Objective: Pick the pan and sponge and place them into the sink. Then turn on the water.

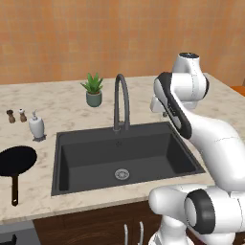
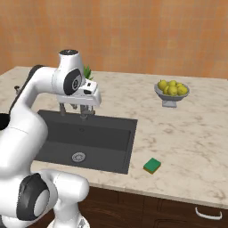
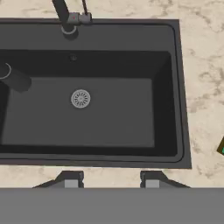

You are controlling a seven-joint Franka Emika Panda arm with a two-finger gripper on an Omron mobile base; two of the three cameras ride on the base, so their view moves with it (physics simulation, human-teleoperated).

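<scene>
Black and round, the flat frying pan (image 1: 17, 160) with its thin dark brown handle lies on the beige marble worktop (image 1: 62, 110) left of the large dark grey rectangular sink (image 1: 95, 158), whose basin is empty. The small green rectangular sponge (image 2: 152, 165) sits on the worktop right of the sink. The end effector (image 2: 73, 111) hangs above the basin, its fingers (image 3: 72, 178) spread and holding nothing. Neither pick seems begun; the next move calls for reaching sideways to one item.
</scene>
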